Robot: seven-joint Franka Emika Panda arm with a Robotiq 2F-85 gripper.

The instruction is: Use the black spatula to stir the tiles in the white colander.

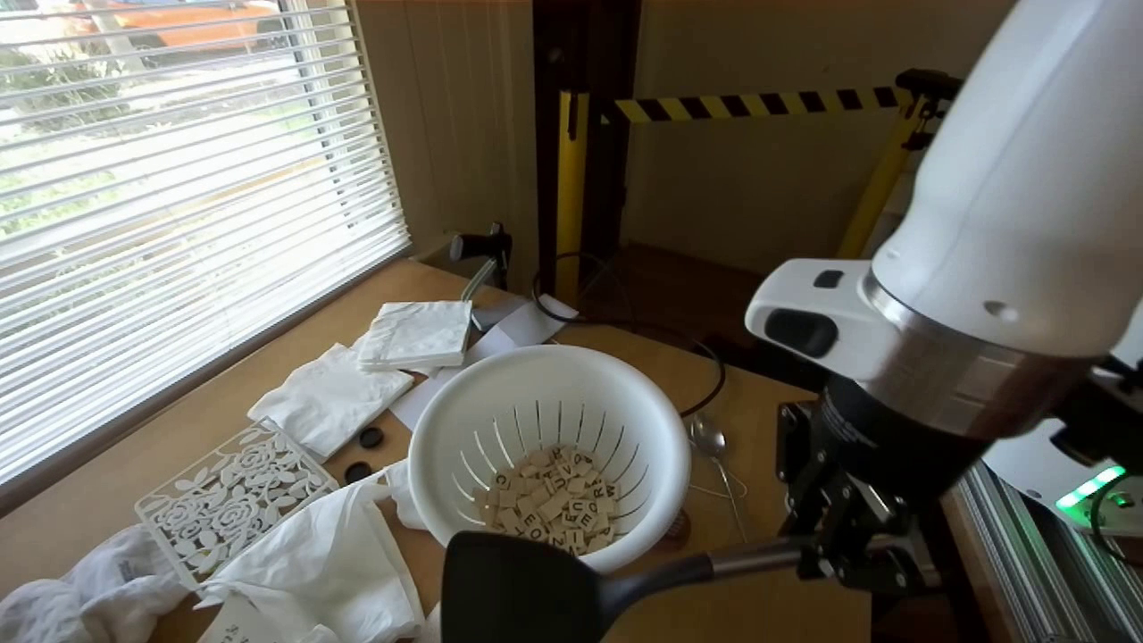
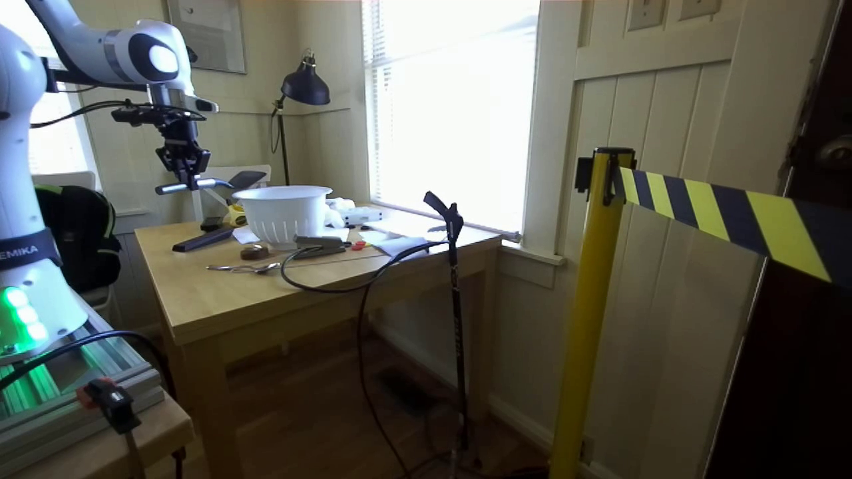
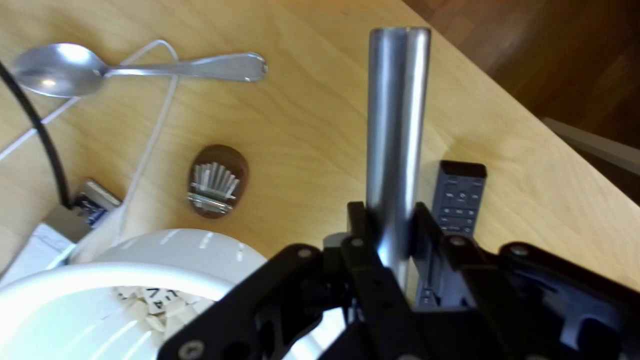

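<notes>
A spatula [image 1: 521, 589] clamped above the level of the colander's [image 1: 536, 384] rim; catching that rim looks the likeliest mishap.

The gripper [image 3: 390, 220] has its fingers pinched on the metal handle, out beside the colander; the blade is not over the colander's opening. The tiles [image 1: 558, 505] lie heaped at the bottom of the colander. Lowered straight from here, the blade could land on the rim and tip or shove the colander. Because the spatula lies almost level, dipping the blade may bring the gripper against the rim. The rounded handle may twist once tiles push back, with the blade so far from the fingers. A fast sweep could flick tiles over the rim.
</notes>
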